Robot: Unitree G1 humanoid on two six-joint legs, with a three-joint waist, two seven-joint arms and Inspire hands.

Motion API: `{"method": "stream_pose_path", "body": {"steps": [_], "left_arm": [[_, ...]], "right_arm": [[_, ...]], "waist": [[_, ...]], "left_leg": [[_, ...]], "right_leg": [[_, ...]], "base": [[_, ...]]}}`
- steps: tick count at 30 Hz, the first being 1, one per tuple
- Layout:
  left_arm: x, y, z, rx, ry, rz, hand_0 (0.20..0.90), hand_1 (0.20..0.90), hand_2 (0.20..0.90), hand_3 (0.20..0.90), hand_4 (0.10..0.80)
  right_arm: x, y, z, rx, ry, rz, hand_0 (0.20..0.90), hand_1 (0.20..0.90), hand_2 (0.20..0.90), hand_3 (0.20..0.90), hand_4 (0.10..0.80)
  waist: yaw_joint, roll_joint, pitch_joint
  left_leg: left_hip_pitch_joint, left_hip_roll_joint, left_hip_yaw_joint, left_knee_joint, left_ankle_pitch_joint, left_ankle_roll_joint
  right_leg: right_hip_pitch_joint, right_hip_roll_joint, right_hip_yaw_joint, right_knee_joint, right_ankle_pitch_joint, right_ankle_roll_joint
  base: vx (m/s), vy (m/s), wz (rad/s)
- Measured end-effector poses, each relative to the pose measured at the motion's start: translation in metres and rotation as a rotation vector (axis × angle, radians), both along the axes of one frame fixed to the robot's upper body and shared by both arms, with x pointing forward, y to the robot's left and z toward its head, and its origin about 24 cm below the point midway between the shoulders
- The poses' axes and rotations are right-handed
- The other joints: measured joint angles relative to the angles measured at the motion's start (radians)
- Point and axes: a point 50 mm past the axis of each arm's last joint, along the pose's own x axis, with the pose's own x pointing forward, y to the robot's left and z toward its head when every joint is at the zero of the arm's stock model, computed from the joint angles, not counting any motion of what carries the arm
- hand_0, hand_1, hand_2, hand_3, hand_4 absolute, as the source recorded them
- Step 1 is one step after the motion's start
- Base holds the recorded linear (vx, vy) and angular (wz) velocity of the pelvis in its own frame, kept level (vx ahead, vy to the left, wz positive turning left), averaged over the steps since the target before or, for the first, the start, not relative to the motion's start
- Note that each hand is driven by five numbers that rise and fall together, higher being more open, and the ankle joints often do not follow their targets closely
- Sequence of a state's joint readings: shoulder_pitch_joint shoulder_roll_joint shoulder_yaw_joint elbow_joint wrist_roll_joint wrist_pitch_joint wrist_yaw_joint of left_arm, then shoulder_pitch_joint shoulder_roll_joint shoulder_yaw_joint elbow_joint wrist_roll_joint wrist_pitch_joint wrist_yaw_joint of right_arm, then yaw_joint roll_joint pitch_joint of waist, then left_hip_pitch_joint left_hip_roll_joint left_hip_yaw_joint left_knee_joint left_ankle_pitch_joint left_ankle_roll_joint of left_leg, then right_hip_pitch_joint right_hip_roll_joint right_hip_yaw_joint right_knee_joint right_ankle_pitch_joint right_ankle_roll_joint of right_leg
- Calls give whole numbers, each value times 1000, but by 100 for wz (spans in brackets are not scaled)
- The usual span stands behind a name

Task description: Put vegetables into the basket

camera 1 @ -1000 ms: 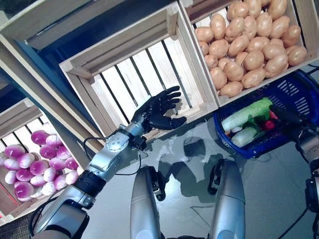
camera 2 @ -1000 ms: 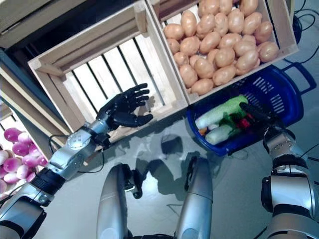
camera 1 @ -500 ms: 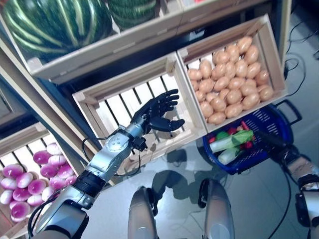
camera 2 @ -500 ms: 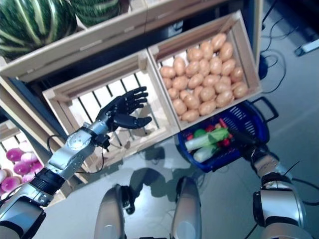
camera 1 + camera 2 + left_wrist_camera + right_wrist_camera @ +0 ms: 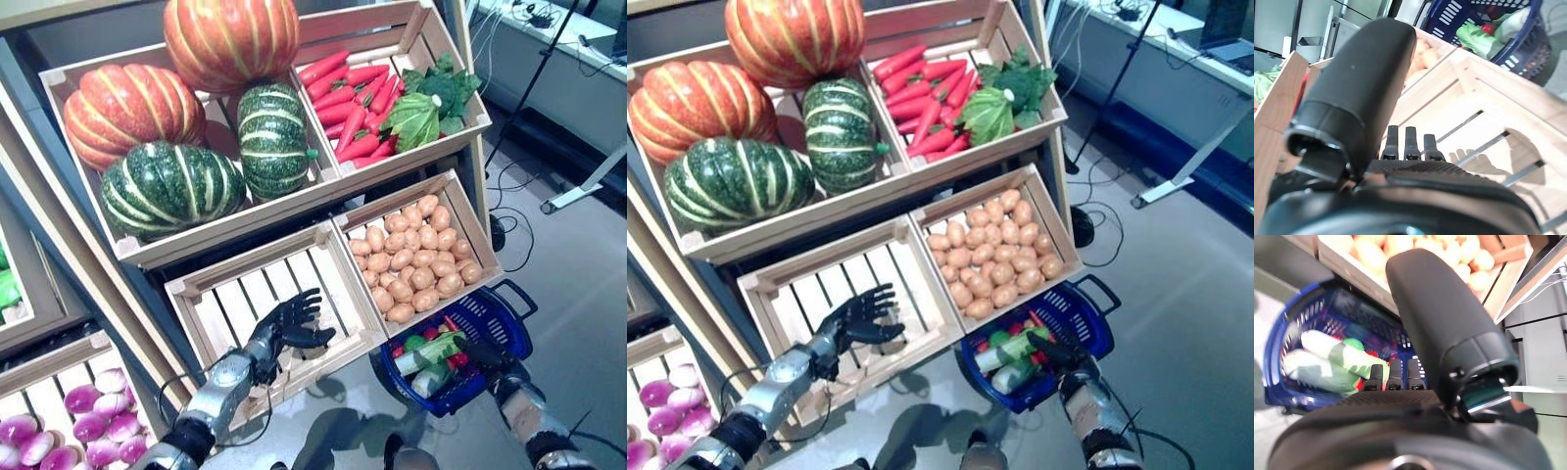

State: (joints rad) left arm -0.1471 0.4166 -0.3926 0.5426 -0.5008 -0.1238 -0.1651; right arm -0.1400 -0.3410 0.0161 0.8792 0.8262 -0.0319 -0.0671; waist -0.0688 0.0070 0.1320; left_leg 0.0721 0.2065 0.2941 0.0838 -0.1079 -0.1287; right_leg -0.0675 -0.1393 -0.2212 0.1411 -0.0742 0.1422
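Observation:
The blue plastic basket [image 5: 513, 328] stands on the floor at the lower right, below a crate of potatoes. In it lie pale green leafy stalks [image 5: 431, 352], a round green vegetable [image 5: 413, 344] and small red ones [image 5: 458, 360]. The basket also shows in the right eye view [image 5: 1087, 323] and the right wrist view [image 5: 1283, 340]. My left hand [image 5: 286, 321] is open and empty over the slatted floor of the empty wooden crate [image 5: 235, 302]. My right hand [image 5: 484, 354] is open, its straight fingers over the inside of the basket. It holds nothing.
The wooden stand [image 5: 411, 157] rises in front of me with crates on sloping shelves. The potato crate [image 5: 419, 257] overhangs the basket's far side. A tripod leg [image 5: 578, 186] and cables lie on the floor at the right.
The camera has tilted up and drawn back, so the stand's upper shelves have come into view. Both hands have risen, the left in the empty crate and the right at the basket.

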Motion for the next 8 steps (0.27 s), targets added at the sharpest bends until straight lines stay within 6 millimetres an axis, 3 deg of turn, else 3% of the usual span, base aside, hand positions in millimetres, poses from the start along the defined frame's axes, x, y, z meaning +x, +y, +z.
{"method": "stream_pose_path", "body": {"steps": [4, 8], "left_arm": [[-20, 10, -22, 29, 61, 59, 900, 900, 900, 900, 800], [-38, 17, -40, 31, 135, 113, 900, 900, 900, 900, 800]], "right_arm": [[-12, 46, -12, -34, 25, 191, 900, 900, 900, 900, 800], [-17, 78, -12, -64, 11, 341, 900, 900, 900, 900, 800]], "waist": [[-3, 3, -63], [-19, 0, -96]], "left_leg": [[62, -15, 19, -83, 23, 3], [86, -29, 20, -122, 41, 9]], "right_leg": [[52, 13, 25, -104, 50, 11], [80, 12, 28, -159, 80, 18]], "base": [[49, 84, -20], [27, 61, -4]]}}
